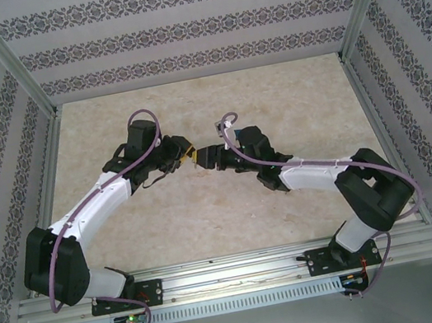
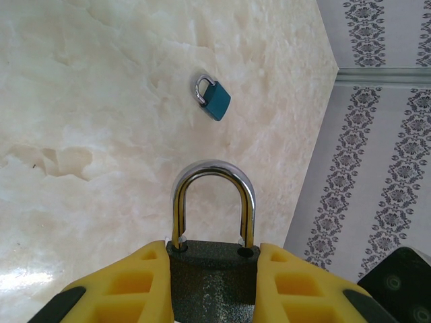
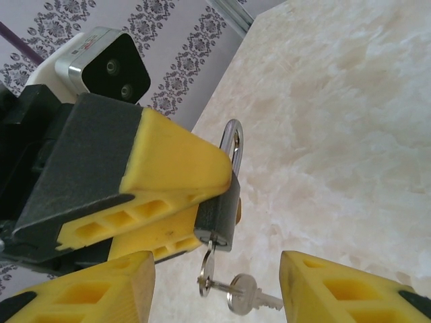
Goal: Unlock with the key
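Padlock point(image 2: 212, 269) sits clamped in the left gripper point(image 2: 212, 293), shackle point(image 2: 213, 195) already sprung, key point(image 3: 207, 269) apparently inserted at lower centre, right gripper point(image 3: 215, 296) jaws apart around it, turning done.

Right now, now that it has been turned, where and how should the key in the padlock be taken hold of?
I'd pinch the flat head of the key jutting from the padlock's underside, coming from below, opposite the shackle. The left gripper clamps the body's sides, so that end alone is free. Avoid the spare key dangling beside it.
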Motion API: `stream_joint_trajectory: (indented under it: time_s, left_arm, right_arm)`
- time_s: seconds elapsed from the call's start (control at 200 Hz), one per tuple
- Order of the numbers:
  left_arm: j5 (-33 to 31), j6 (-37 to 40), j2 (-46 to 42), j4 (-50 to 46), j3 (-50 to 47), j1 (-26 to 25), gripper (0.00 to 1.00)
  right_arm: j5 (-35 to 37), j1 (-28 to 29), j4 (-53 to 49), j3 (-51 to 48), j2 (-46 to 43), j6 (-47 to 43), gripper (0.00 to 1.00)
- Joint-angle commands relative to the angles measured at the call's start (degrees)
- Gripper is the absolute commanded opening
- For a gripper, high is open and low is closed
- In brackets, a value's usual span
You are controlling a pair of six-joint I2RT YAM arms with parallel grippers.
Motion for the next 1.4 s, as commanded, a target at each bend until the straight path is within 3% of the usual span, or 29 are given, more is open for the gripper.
stream_joint_trajectory:
  time_s: [0.0,0.385,0.774,0.909,1.024,1.239,1.394]
  left_arm:
    - [1.15,-0.76,0.01,1.70,2.01,-1.03,0.16]
    - [2.87,-2.03,0.92,3.82,2.85,-1.63,0.16]
    - [5.55,-5.72,1.66,10.44,0.96,-1.72,0.17]
    - [5.74,-5.21,1.58,10.97,0.43,-1.53,0.27]
    - [5.53,-3.74,1.23,9.60,0.76,-1.21,0.42]
    - [5.12,1.41,-2.25,4.88,0.07,2.23,0.44]
    - [8.73,7.70,-4.40,2.97,0.31,4.87,0.48]
  right_arm:
    - [0.56,0.79,3.17,2.50,1.37,-1.29,0.52]
    - [0.25,0.83,4.54,4.66,4.67,-0.76,0.41]
    - [1.90,0.32,5.35,3.30,4.37,-1.05,0.13]
    - [1.93,-0.52,4.90,1.75,2.63,-1.63,0.08]
    - [1.32,-1.66,4.39,-0.09,0.90,-1.98,0.06]
    - [-6.58,-5.17,1.61,-1.32,-2.59,-2.18,0.05]
    - [-13.76,-7.02,-4.80,-0.47,-6.15,-7.42,0.05]
